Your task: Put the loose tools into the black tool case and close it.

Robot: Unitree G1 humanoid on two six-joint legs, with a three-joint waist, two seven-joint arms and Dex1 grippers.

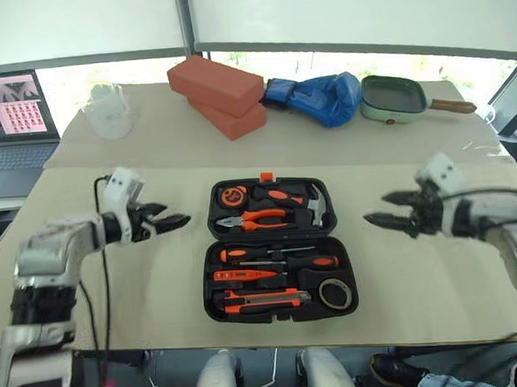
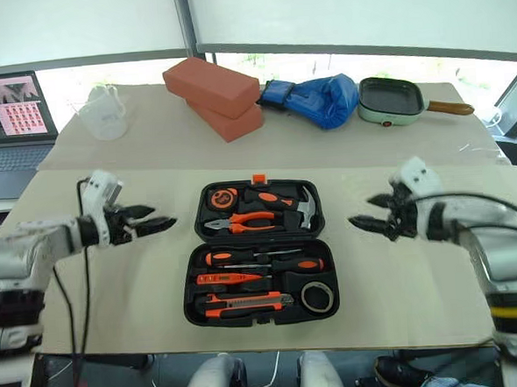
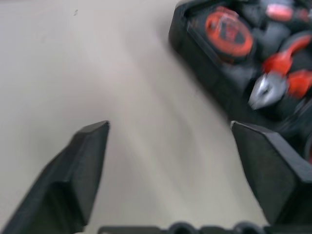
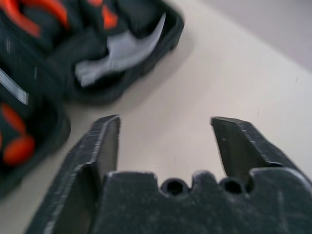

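one utility knife [image 1: 263, 300] and three screwdrivers [image 1: 265, 265] sit in the open tool case [image 1: 213, 275]; both claws wide, empty.

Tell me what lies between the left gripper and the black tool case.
Nothing: in the left eye view only bare beige table separates the left gripper from the open black tool case. The left wrist view shows the same bare stretch.

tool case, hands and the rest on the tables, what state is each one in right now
black tool case: open flat, both halves up
utility knife: seated in the case
screwdrivers: seated in the case
pliers: in the far half
hammer: in the far half
left hand: open, empty, left of the case
right hand: open, empty, right of the case
laptop: open, screen on
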